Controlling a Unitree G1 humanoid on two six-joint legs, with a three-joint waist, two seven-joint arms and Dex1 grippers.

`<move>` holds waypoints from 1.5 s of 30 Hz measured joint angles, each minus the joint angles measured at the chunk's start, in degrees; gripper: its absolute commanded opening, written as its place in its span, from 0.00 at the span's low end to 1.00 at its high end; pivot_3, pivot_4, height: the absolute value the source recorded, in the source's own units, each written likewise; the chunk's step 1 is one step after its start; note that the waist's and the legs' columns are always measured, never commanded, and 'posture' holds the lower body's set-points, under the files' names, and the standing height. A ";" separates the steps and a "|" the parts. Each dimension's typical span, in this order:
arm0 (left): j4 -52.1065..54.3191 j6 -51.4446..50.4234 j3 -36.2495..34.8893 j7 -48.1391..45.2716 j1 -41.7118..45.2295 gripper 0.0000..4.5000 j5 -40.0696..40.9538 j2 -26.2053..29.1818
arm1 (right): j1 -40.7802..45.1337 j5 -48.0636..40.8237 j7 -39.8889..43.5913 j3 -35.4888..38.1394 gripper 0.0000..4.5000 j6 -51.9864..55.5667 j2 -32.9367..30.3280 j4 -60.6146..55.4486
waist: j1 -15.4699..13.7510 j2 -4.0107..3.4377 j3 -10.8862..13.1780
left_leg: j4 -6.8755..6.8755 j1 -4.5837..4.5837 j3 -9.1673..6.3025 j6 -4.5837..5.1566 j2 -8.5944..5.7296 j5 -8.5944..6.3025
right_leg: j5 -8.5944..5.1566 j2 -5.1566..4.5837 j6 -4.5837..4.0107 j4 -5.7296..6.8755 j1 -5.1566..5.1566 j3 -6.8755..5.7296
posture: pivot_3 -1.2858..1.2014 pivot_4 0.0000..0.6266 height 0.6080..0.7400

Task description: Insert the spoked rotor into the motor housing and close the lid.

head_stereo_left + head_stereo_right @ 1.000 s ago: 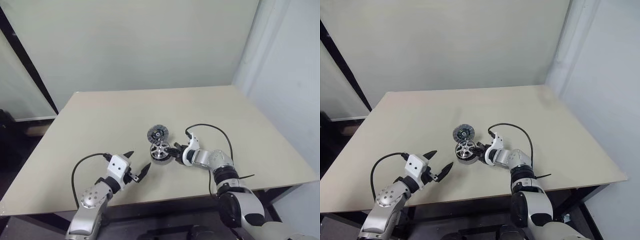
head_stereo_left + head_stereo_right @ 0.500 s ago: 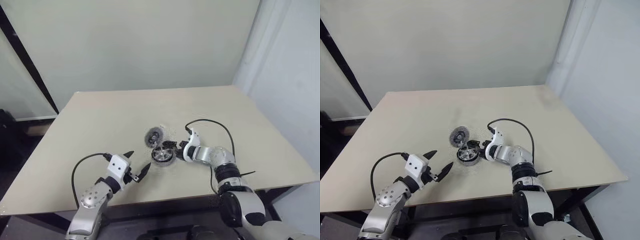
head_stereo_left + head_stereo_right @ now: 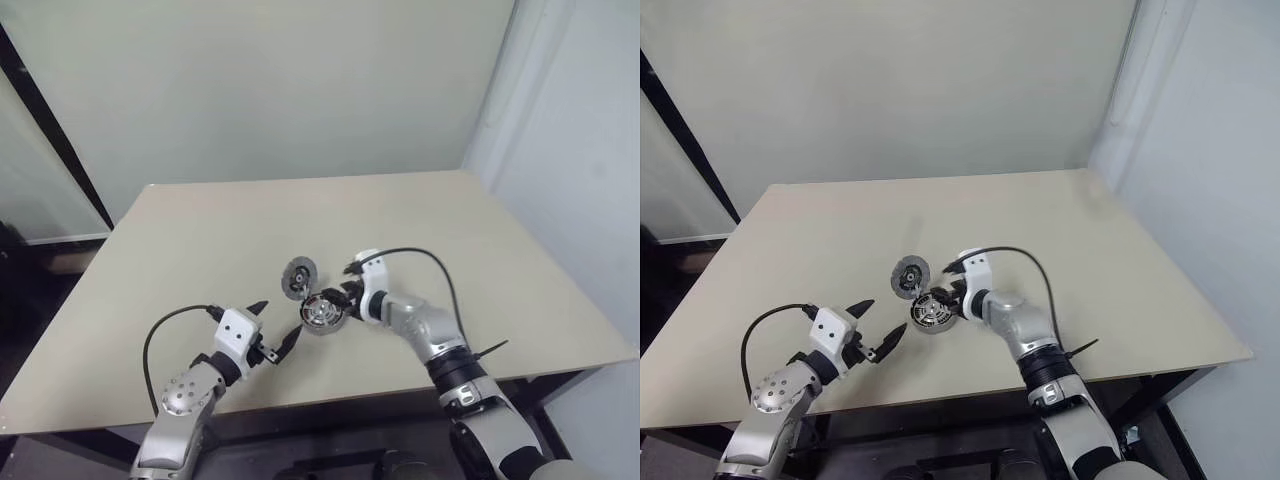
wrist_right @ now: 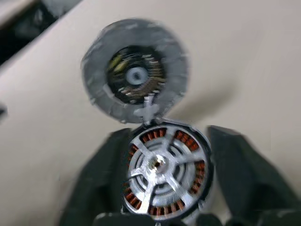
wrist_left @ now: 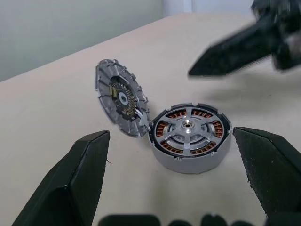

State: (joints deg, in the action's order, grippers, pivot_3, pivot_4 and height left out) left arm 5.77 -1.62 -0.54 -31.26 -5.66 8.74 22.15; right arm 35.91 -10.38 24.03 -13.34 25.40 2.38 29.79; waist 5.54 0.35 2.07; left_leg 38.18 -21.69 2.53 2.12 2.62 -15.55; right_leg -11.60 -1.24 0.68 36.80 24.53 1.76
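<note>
The motor housing stands on the table, copper windings ringed inside. The spoked rotor lies seated in it, bright silver. The lid stands tilted on edge, its lower rim against the housing's rim at the back left, its inner face toward the housing. My right gripper hovers just off the housing's right side, open, its fingers either side of the housing in the right wrist view and holding nothing. My left gripper is open and empty, short of the housing near the table's front.
The beige table has its front edge close below both arms. A black cable loops over the table from the right wrist. A wall stands behind the table's far edge.
The lid, flat on the table behind the housing a second ago, has tipped up onto its edge. My right gripper has risen, rolled and let its fingers part. The left arm has not moved.
</note>
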 measured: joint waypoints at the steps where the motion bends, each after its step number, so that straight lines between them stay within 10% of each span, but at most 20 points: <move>1: 0.02 -0.02 -0.02 -0.01 -0.01 1.00 0.00 0.13 | 0.06 1.36 -0.02 -0.90 0.33 -2.18 0.29 1.30 | 0.00 0.01 0.00 | 0.00 0.00 0.01 0.00 -0.01 0.00 | 0.00 0.00 0.00 0.00 0.00 0.01 | 0.52 0.00 1.00; 5: 0.32 -0.29 -0.13 0.03 -0.50 1.00 0.02 0.57 | 1.90 7.25 -1.26 -3.91 0.00 -10.28 1.64 11.10 | -0.08 0.02 0.00 | 0.00 0.00 0.02 -0.01 -0.04 0.00 | 0.00 -0.04 0.00 0.00 -0.01 0.05 | 0.52 0.00 1.00; 17: 1.82 -1.39 -0.39 0.21 -1.89 1.00 0.16 0.63 | 2.52 11.46 1.24 -2.84 0.00 -15.54 1.68 17.38 | -0.09 0.05 -0.03 | 0.02 0.10 0.04 -0.02 -0.04 0.01 | 0.00 -0.03 -0.01 0.10 -0.06 0.14 | 0.52 0.00 1.00; 30: 9.82 -21.86 -1.82 -1.00 -2.59 0.01 13.81 -1.47 | 6.44 20.71 20.23 -14.14 0.00 -12.99 -12.73 -0.60 | -0.07 0.06 -0.03 | 0.06 0.11 0.02 -0.01 -0.05 0.00 | 0.00 0.06 0.00 0.10 -0.05 0.18 | 0.52 0.00 1.00; 34: 9.82 -23.35 -2.64 -0.01 -2.70 0.00 14.65 -1.90 | 6.74 23.99 23.94 -17.35 0.00 -12.94 -15.38 -2.39 | -0.07 0.06 -0.03 | 0.07 0.11 0.02 -0.01 -0.05 0.01 | 0.00 0.08 0.00 0.10 -0.05 0.19 | 0.52 0.00 1.00; 45: 9.74 -22.62 -2.64 1.37 -3.36 0.00 14.08 -3.14 | 8.22 28.64 28.96 -21.76 0.83 -14.62 -16.98 -4.41 | -0.09 0.06 -0.03 | 0.10 0.10 0.04 -0.02 -0.06 0.00 | -0.01 0.08 -0.02 0.09 -0.05 0.22 | 0.52 0.00 1.00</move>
State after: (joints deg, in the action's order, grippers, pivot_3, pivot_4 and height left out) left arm 15.51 -24.23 -3.18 -29.88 -9.01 22.82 19.01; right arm 44.13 18.26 52.98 -35.11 10.78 -14.60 25.38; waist 5.45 0.41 2.04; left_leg 38.27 -21.59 2.57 2.10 2.56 -15.55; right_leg -11.61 -1.15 0.66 36.89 24.48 1.98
